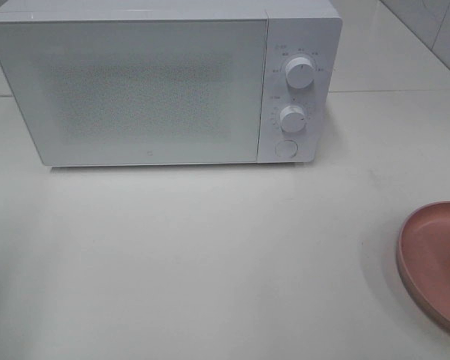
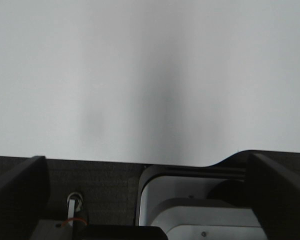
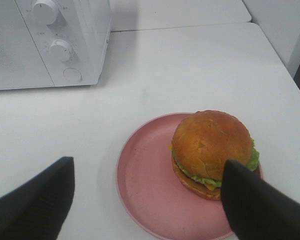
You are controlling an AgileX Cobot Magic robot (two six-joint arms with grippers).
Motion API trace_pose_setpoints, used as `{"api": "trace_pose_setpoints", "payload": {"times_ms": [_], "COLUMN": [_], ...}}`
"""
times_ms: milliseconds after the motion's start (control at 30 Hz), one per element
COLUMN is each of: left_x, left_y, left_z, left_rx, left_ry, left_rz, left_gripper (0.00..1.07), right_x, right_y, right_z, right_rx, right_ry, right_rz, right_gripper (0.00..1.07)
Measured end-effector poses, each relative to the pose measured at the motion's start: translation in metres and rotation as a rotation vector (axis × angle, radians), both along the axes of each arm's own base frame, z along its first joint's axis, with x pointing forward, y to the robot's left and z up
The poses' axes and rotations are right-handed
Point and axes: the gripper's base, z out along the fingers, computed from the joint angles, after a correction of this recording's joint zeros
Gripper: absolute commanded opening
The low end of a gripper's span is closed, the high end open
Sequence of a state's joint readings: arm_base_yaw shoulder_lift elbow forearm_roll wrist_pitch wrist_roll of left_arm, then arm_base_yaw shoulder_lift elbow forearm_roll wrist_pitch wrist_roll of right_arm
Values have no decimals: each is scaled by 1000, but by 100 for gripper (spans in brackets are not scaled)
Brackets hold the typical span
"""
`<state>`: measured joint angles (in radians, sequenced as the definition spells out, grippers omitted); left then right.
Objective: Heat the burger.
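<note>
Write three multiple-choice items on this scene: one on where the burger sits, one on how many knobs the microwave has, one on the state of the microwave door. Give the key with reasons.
1. Where is the burger?
A. Inside the microwave
B. On the pink plate
C. Bare on the table

2. How many round knobs does the microwave have?
A. One
B. Two
C. Four

3. What is the state of the microwave door?
A. Closed
B. Wide open
C. Removed

Key:
1 B: the right wrist view shows the burger resting on the plate, toward one side of it.
2 B: the high view shows an upper knob and a lower knob above a round button.
3 A: the door lies flush with the front panel.
</note>
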<state>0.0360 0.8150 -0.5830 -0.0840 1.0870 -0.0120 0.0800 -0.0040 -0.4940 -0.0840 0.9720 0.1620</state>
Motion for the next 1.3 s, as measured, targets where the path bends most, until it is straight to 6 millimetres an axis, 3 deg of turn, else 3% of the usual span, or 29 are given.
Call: {"api": "trace_pose_setpoints", "payload": {"times_ms": [133,367,667,867,1300], "left_x": [-16,-54,-84,-118,-124], "left_y": [0,-1,-2,-5,-5], "left_z": [-2,15,24,27,27], "left_rx": [6,39,46,40,43], "left_ry": [-66,-314,-512,-727,-768], "left_rz": [-4,-19,-19,-21,-22], "left_gripper": [98,98,98,98,98], "right_x": [0,0,0,0,0], "right_y": [0,0,0,0,0], "right_z": [0,0,0,0,0], "right_rx": [0,0,0,0,0], "right_ry": [0,0,0,0,0], "right_rz": [0,0,0,0,0], "right_gripper": [76,76,76,76,76]}}
